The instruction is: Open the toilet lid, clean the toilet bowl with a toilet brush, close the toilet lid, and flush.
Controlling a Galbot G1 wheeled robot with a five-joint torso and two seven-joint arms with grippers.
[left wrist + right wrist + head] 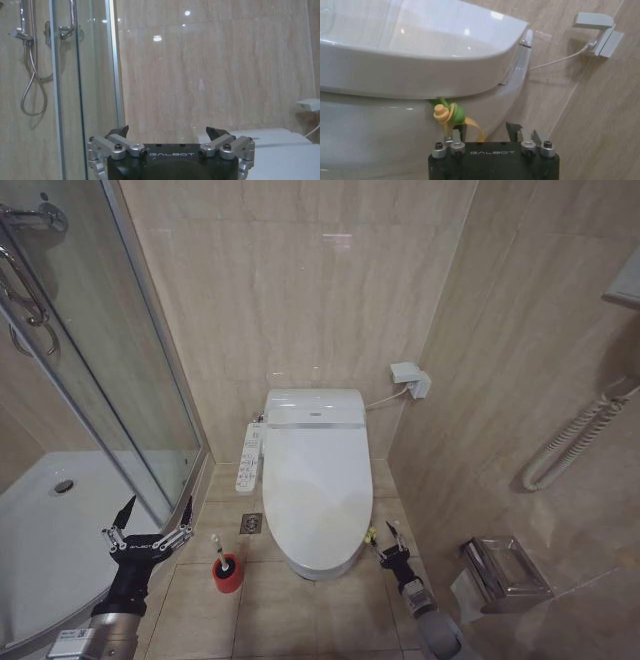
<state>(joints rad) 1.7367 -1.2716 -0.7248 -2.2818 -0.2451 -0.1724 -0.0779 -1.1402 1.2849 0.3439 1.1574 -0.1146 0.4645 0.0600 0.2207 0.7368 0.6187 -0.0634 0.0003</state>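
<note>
Toilet lid down, shut over toilet bowl, centre frame. Right gripper low at lid's right edge, lower right; fingers apart, narrow gap, one finger beside the yellow-green tag, nothing clamped. Left gripper lower left by shower glass, claws spread wide, empty. Toilet brush upright in red holder, left of bowl.

Toilet lid white, glossy, shut flat over toilet bowl, yellow-green tag hanging at its side edge. Toilet brush upright in red holder on floor just beside the bowl's button-panel side.
</note>
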